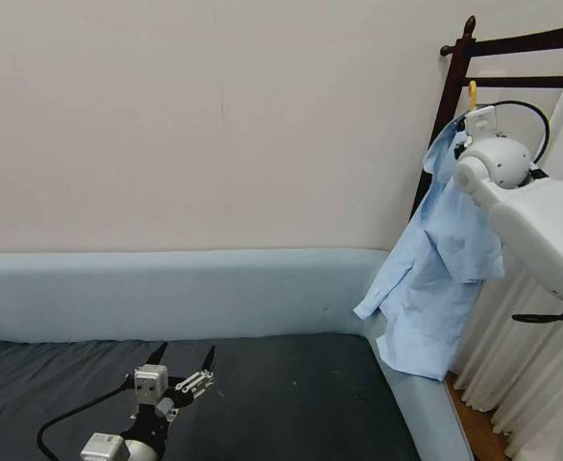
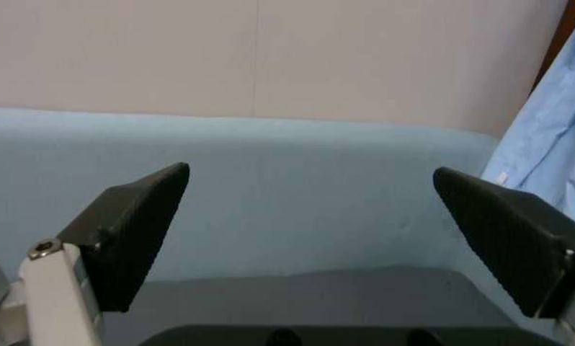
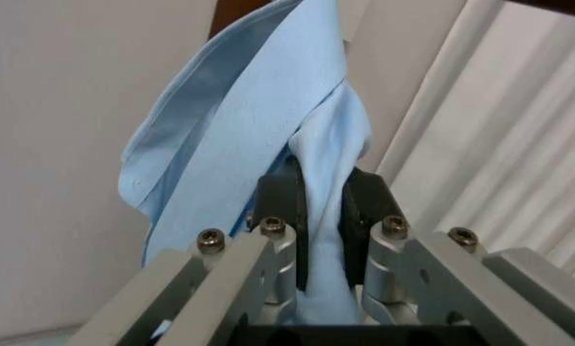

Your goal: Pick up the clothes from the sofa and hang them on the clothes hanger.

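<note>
Hanging down from the pinching right claw [image 3: 321, 198], the shirt [image 1: 435, 269] touches the rack [image 1: 452, 86]; left claw [image 1: 183, 363] hovers open above sofa [image 1: 166, 288].

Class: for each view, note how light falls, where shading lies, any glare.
Head view: soft, even light, no glare on the wall. Left wrist view: open left pincer dark against the pale sofa back. Right wrist view: shirt folds shaded where the right pincer clamps them.

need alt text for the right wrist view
The right gripper is shut on a fold of a light blue fabric shirt, which rises toward a dark wooden rack post. Pale pleated curtains hang beside it, against a plain beige wall.
</note>
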Controlling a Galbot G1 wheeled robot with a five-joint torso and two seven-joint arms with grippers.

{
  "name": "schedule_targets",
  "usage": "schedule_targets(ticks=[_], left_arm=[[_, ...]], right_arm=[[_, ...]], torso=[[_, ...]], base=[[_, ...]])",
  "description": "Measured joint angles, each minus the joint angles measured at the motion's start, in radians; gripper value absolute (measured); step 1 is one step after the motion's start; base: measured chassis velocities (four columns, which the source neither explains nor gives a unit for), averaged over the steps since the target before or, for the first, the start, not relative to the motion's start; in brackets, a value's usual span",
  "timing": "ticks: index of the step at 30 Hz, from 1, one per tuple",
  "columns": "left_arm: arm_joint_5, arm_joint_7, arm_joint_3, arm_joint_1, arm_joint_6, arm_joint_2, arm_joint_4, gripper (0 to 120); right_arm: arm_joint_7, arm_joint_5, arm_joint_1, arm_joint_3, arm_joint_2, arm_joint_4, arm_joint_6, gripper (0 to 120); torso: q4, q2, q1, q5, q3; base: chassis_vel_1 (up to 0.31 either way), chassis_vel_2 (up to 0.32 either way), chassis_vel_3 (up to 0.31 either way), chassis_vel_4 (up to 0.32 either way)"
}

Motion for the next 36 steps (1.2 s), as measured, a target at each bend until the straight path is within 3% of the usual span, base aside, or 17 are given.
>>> schedule_targets(ticks=[13, 20, 27, 36], left_arm=[[0.005, 0.003, 0.003, 0.016, -0.005, -0.016, -0.009, 100], [0.01, 0.003, -0.015, 0.043, -0.002, -0.042, -0.032, 100], [0.018, 0.008, -0.029, 0.075, -0.004, -0.103, -0.051, 100], [0.046, 0.016, -0.048, 0.113, -0.018, -0.088, -0.086, 100]], right_arm=[[-0.052, -0.002, 0.102, 0.024, 0.055, -0.174, 0.023, 8], [0.005, 0.127, 0.082, 0.076, 0.069, -0.188, -0.001, 8], [0.014, 0.13, 0.096, 0.098, 0.095, -0.232, 0.021, 8], [0.052, 0.155, 0.126, 0.108, 0.104, -0.258, 0.025, 8]], torso=[[-0.0004, 0.0, 0.0, 0.0001, 0.0], [-0.0003, 0.0, 0.0, 0.0004, 0.0], [0.0001, 0.0, 0.0, 0.0002, 0.0], [-0.0003, 0.0, 0.0, 0.0002, 0.0]], base=[[0.0, 0.0, 0.0, 0.0], [0.0, 0.0, 0.0, 0.0], [0.0, 0.0, 0.0, 0.0], [0.0, 0.0, 0.0, 0.0]])
